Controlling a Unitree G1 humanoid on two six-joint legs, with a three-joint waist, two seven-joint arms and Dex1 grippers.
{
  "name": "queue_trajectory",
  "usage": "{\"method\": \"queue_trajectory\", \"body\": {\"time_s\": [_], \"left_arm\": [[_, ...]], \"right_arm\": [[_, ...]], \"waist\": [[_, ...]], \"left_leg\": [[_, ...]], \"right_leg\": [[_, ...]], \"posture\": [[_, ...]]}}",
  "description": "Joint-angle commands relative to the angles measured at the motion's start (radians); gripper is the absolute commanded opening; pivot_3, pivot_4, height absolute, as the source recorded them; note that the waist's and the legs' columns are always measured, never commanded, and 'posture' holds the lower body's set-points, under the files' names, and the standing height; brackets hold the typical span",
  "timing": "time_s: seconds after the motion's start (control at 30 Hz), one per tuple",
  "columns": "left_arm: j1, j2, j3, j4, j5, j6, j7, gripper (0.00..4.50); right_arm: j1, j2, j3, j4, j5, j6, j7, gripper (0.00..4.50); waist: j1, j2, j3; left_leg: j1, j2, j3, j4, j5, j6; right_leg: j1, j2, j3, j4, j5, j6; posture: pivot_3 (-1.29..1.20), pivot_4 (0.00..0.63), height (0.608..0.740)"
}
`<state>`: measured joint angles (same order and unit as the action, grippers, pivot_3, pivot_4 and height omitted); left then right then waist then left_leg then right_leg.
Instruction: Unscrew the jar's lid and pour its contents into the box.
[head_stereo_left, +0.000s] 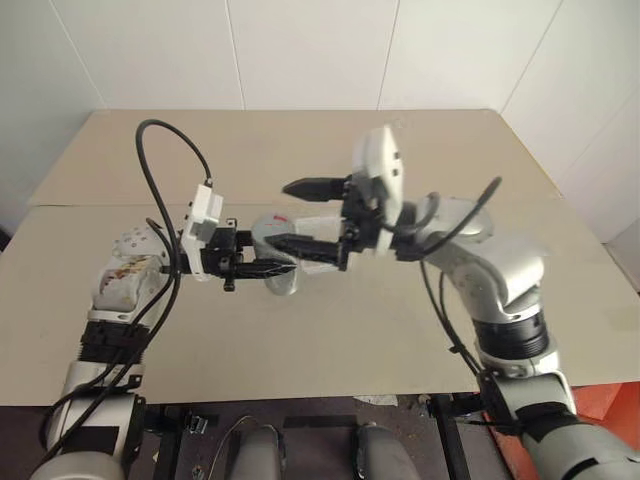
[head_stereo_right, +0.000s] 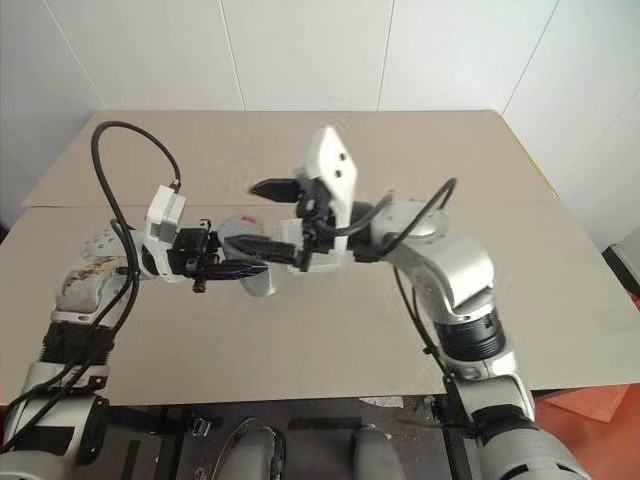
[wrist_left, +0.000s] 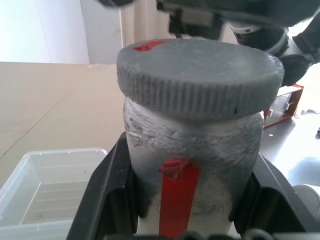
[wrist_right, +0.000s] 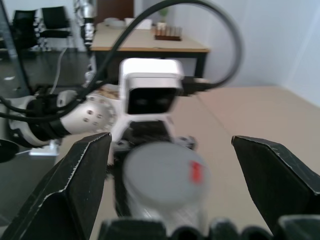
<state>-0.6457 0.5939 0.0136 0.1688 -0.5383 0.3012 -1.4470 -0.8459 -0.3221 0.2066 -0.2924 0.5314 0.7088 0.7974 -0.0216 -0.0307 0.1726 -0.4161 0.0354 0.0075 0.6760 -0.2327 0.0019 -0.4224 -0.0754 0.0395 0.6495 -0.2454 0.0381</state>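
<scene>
Head views: left gripper clamps the jar above the table; right gripper gapes around the lid end.
Left wrist: lid still on, box below.
Right wrist: fingers clear of the lid.
Unscrewing and pouring remain.

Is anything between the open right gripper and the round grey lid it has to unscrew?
Nothing visible. The right gripper faces the ridged grey lid directly, one finger on either side, while the left gripper clamps the silvery-grey jar.
</scene>
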Motion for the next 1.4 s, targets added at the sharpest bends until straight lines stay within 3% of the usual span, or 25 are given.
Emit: {"method": "queue_trajectory", "body": {"time_s": [0.03,0.47,1.0,1.4], "left_arm": [[-0.024,-0.001,0.01,-0.012,-0.004,-0.02,-0.001,1.92],[-0.01,0.012,0.022,-0.031,-0.012,-0.015,-0.004,1.92],[0.022,0.053,0.047,-0.048,-0.024,-0.013,0.0,1.92],[0.028,0.057,0.05,-0.051,-0.022,-0.01,-0.003,1.92]], "right_arm": [[-0.042,0.026,0.018,0.017,-0.031,-0.025,-0.019,4.47],[-0.08,0.072,0.034,0.157,-0.107,-0.106,0.02,4.47],[-0.004,-0.055,-0.069,0.146,-0.077,-0.142,0.075,4.47],[0.064,-0.106,-0.077,0.072,-0.065,-0.134,0.105,4.47]], "waist": [[0.002,0.0,0.0],[0.003,0.0,0.0],[0.004,0.0,0.0],[0.004,0.0,0.0]], "left_leg": [[0.0,0.0,0.0,0.0,0.0,0.0],[0.0,0.0,0.0,0.0,0.0,0.0],[0.0,0.0,0.0,0.0,0.0,0.0],[0.0,0.0,0.0,0.0,0.0,0.0]], "right_leg": [[0.0,0.0,0.0,0.0,0.0,0.0],[0.0,0.0,0.0,0.0,0.0,0.0],[0.0,0.0,0.0,0.0,0.0,0.0],[0.0,0.0,0.0,0.0,0.0,0.0]], "posture": [[0.0,0.15,0.74],[0.0,0.15,0.74],[0.0,0.15,0.74],[0.0,0.15,0.74]]}}
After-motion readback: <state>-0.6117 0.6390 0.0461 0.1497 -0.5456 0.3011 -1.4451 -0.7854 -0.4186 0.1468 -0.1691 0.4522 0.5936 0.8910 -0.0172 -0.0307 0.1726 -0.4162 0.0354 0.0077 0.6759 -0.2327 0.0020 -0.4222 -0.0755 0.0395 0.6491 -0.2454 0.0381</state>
